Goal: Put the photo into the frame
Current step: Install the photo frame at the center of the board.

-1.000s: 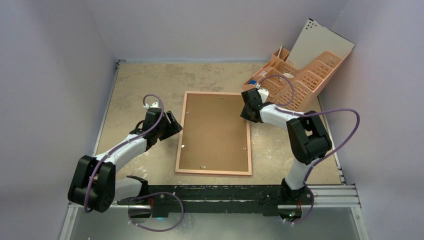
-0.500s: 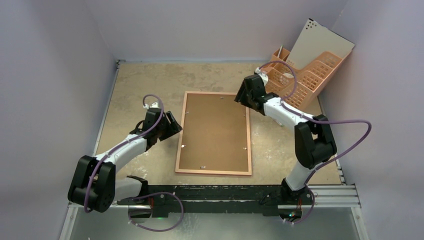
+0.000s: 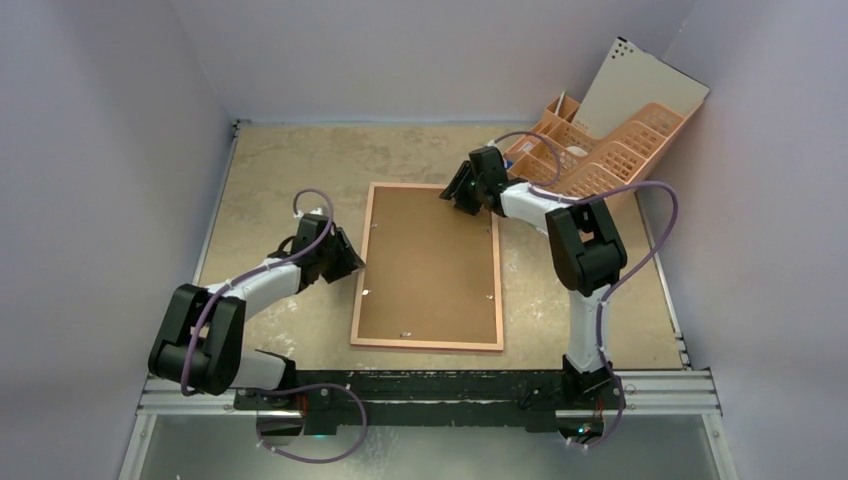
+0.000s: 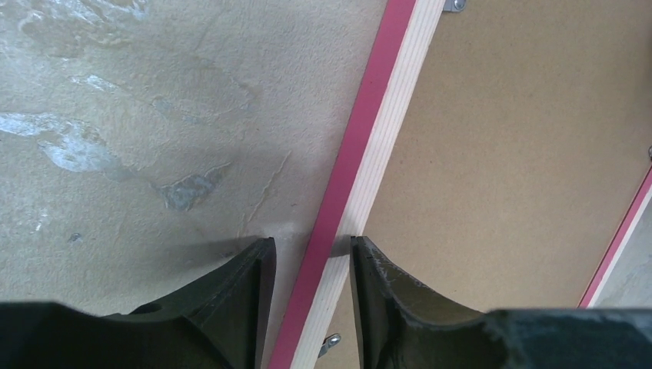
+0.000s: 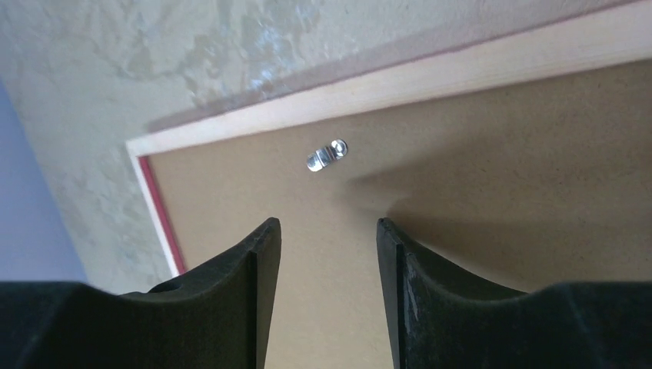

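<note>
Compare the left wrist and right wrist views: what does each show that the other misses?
Only left wrist: the left gripper, fingers astride a side rail of the frame. Only right wrist: the right gripper, open over the brown backing board, a frame corner, and the lilac wall. Both: the frame's pale wood reverse and pink edge, the backing board, silver turn clips, the mottled tabletop.

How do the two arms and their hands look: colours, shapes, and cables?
Both are alike. The left arm and the right arm have white links between bulky black joints. A thin purple cable loops loosely along each arm. The left hand and the right hand are matte black, each with two curved fingers that narrow toward the tips. I see no markings.
</note>
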Robot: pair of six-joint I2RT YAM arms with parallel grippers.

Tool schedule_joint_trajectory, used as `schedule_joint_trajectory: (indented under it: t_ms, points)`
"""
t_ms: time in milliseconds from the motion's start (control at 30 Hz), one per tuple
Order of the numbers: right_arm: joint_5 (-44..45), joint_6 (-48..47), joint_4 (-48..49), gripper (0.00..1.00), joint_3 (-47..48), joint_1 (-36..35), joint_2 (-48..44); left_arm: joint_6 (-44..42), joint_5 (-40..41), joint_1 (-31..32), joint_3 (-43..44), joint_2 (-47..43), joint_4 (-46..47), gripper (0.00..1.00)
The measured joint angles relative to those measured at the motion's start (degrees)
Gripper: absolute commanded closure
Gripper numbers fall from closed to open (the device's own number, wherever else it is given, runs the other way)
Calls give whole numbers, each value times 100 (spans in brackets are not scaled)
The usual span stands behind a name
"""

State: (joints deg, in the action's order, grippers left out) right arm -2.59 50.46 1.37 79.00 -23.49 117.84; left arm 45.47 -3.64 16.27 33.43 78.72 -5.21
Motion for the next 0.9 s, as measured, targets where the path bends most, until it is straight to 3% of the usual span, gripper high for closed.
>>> schedule_joint_trajectory:
  t_ms: [233,900]
  points:
    - [-9,544,345,51,37,4,107,-22,-260,-9,-2,37,52,70]
    - [-17,957,1220,55,210,4,562,-74,-516,-42,-184,52,413,73]
